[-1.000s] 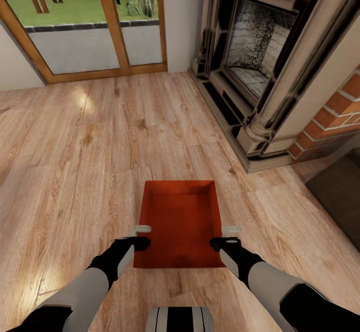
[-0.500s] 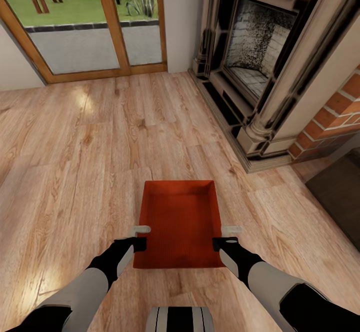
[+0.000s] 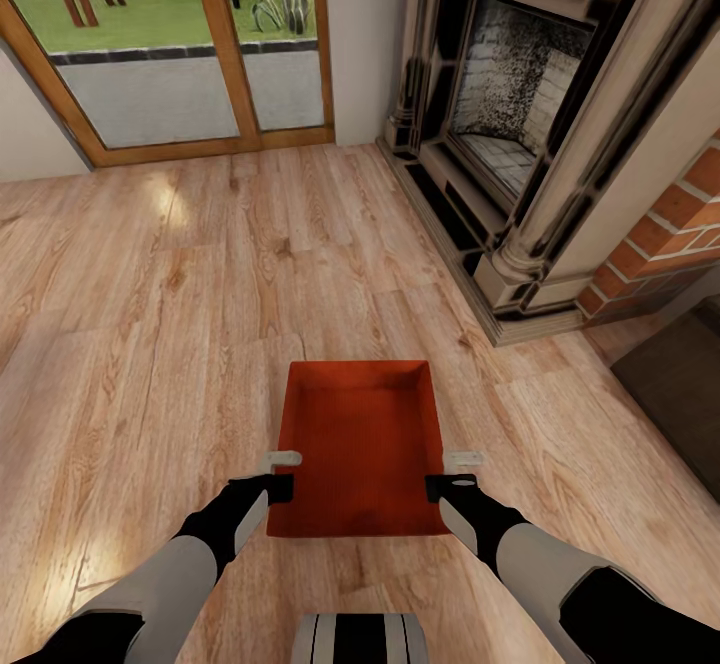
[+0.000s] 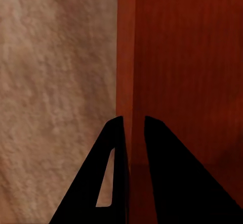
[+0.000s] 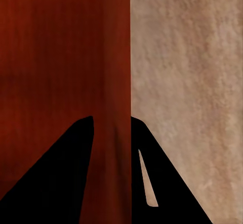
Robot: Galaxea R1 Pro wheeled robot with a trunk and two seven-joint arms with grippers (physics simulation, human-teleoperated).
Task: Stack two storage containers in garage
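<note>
One orange-red open-top storage container [image 3: 360, 444] lies low over the light wood-plank floor [image 3: 150, 344] of the living room, straight ahead of me. My left gripper [image 3: 283, 489] is shut on its left side wall near the close corner. My right gripper [image 3: 437, 487] is shut on the right side wall. In the left wrist view the fingers of the left gripper [image 4: 133, 118] straddle the thin wall of the container [image 4: 182, 57]. In the right wrist view the right gripper [image 5: 112, 118] pinches the wall of the container [image 5: 61, 47] the same way. I cannot tell whether the bin rests on the planks.
A stone-framed fireplace [image 3: 510, 114] with a raised hearth runs along the right, with red brick [image 3: 680, 224] and a dark low surface [image 3: 680, 384] beyond it. Wood-framed glass doors [image 3: 160, 54] stand at the back left. Open plank floor spreads to the left and ahead.
Both grippers' inner fingers have drawn slightly outward against the container's side walls. The container and the view have not shifted.
</note>
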